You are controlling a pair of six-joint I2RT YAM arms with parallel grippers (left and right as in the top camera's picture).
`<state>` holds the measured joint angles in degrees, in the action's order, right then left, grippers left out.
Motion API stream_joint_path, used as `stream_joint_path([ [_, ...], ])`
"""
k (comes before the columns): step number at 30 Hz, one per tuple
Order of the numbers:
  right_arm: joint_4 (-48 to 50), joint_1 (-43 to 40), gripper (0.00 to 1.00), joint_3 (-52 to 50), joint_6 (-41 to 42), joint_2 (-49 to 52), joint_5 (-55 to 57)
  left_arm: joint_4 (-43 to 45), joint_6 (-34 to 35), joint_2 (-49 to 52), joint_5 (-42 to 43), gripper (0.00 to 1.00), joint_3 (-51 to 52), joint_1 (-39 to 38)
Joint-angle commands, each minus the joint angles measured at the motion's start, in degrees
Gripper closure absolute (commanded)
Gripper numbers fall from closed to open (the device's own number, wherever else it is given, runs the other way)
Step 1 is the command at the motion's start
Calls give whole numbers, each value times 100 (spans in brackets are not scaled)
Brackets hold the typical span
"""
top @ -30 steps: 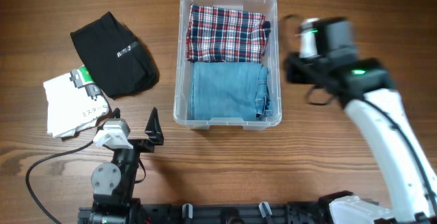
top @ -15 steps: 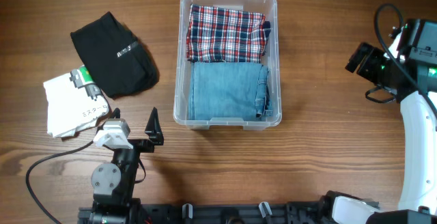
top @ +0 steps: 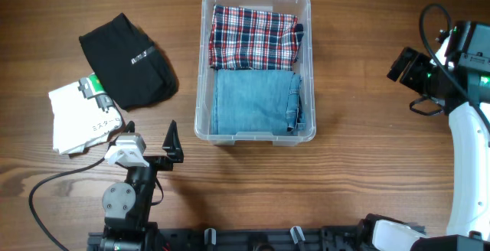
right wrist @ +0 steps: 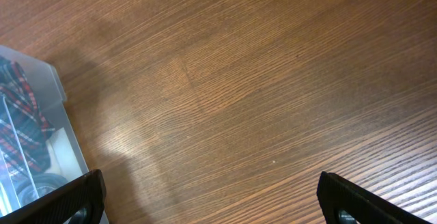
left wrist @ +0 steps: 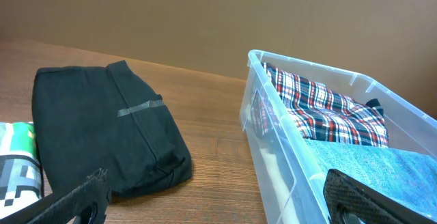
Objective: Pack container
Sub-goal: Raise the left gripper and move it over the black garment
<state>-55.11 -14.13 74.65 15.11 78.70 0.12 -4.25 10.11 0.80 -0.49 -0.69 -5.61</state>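
The clear container [top: 200, 67] stands at the table's centre with a folded plaid cloth [top: 253, 37] in its far half and a folded blue denim piece [top: 256, 102] in its near half. A folded black garment [top: 126, 60] lies to its left. My left gripper [top: 149, 140] is open and empty, raised near the front edge, in front of the black garment. In the left wrist view it [left wrist: 218, 210] faces the gap between the black garment [left wrist: 102, 128] and the container [left wrist: 273, 135]. My right gripper [top: 409, 83] is open and empty above bare table, far right of the container [right wrist: 41, 87].
A white folded item with a green printed patch [top: 80, 113] lies left of the black garment, near the left arm. A black cable [top: 53, 186] loops at the front left. Bare wooden table [right wrist: 239, 80] lies between the container and the right gripper.
The right arm moved from beside the container's right wall out to the table's far right, then stayed still. The left arm and all cloths have not moved.
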Motion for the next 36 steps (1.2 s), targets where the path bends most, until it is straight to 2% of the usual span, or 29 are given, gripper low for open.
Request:
stream_joint_path([
  [1, 22, -2, 0, 55, -9, -4, 52, 118, -68, -26, 254, 0, 35, 37],
  [5, 22, -4, 0, 55, -9, -4, 52, -61, 79, -22, 625, 0, -190, 37],
  [9, 22, -4, 0, 55, -9, -4, 52, -850, 94, 251, -188, 0, -986, 37],
  [12, 22, -2, 0, 55, -11, -4, 52, -1222, 57, 837, -546, 0, -1775, 37],
  [16, 22, -4, 0, 55, -9, -4, 52, -1934, 105, 2400, -540, 0, -3145, 37],
  [19, 22, -2, 0, 55, -9, -4, 52, -2533, 101, 4002, -533, 0, -4350, 37],
  [26, 22, -4, 0, 55, -7, -4, 52, -5346, 76, 7799, -496, 0, -8120, 140],
  [27, 22, -4, 0, 55, -9, -4, 52, -5858, 76, 8526, -496, 0, -9012, 138],
  [28, 22, -2, 0, 55, -9, -4, 52, -6070, 76, 8876, -496, 0, -9444, 138],
  [31, 22, -4, 0, 55, -9, -4, 52, -6203, 79, 9600, -494, 0, -10264, 138],
  [34, 22, -4, 0, 55, -9, -4, 52, -6037, 57, 9840, -503, 0, -10380, 140],
  [36, 22, -4, 0, 55, -9, -4, 52, -5834, 363, 9941, -544, 0, -10380, 140],
])
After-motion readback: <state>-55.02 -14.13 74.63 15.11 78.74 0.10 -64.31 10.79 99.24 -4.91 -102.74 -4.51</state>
